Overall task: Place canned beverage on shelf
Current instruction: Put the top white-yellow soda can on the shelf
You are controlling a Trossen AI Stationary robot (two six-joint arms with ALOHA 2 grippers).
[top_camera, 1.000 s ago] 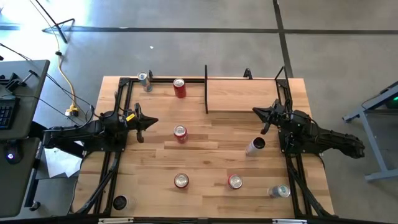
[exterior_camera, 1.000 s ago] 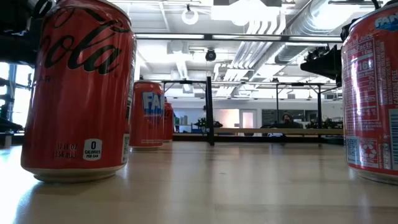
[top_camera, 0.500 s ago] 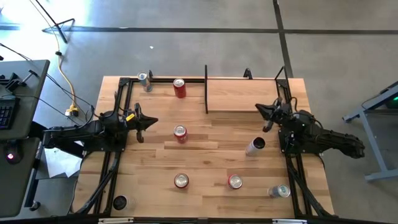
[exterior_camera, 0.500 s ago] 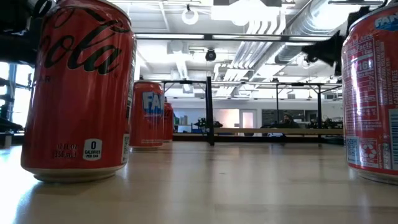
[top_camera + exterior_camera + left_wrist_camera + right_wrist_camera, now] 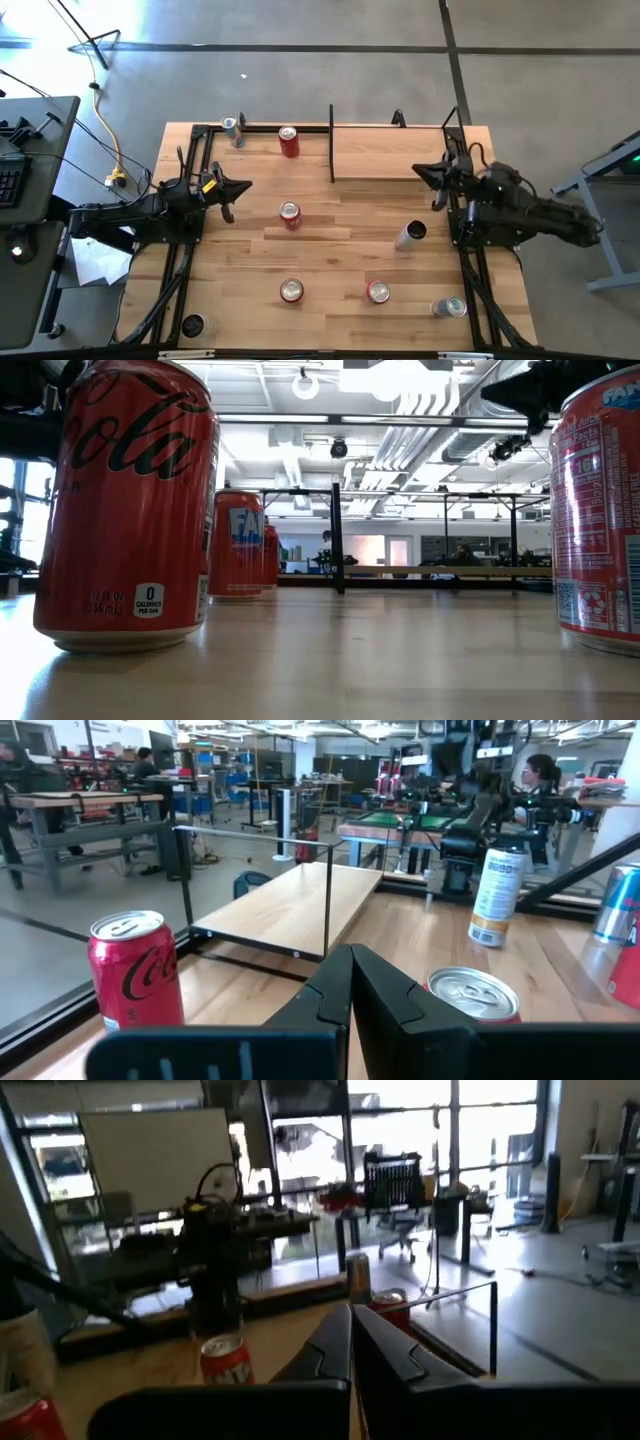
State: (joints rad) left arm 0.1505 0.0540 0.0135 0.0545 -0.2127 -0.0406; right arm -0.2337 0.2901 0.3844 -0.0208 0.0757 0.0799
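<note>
The cans are rigid thin-walled aluminium cylinders with smooth printed sides, so they will likely be slick and dent under a hard squeeze; if full they should carry some weight and tip easily when nudged high up, so a hold across the middle of the body, fingers either side, looks safest. Several stand on the table: a red Fanta can (image 5: 290, 213) near the centre, just ahead of the left gripper (image 5: 243, 185), two more red-topped cans (image 5: 291, 290) and (image 5: 378, 291) toward the near edge, a red can (image 5: 288, 142) and a silver can (image 5: 233, 129) at the far edge beside the shelf's divider, a white can (image 5: 410, 235) in front of the right arm, and a pale blue can (image 5: 449, 308) at the near right corner. The shelf (image 5: 390, 152) is a flat light-wood ledge framed by thin black metal bars, with an upright black divider (image 5: 331, 143) at its left end; no can stands on it. The table (image 5: 340, 260) is butcher-block wood with visible planks. The right gripper (image 5: 422, 174) hangs just off the shelf's front right corner. Both grippers have their jaws pressed together, holding nothing, so picking has not yet begun.
</note>
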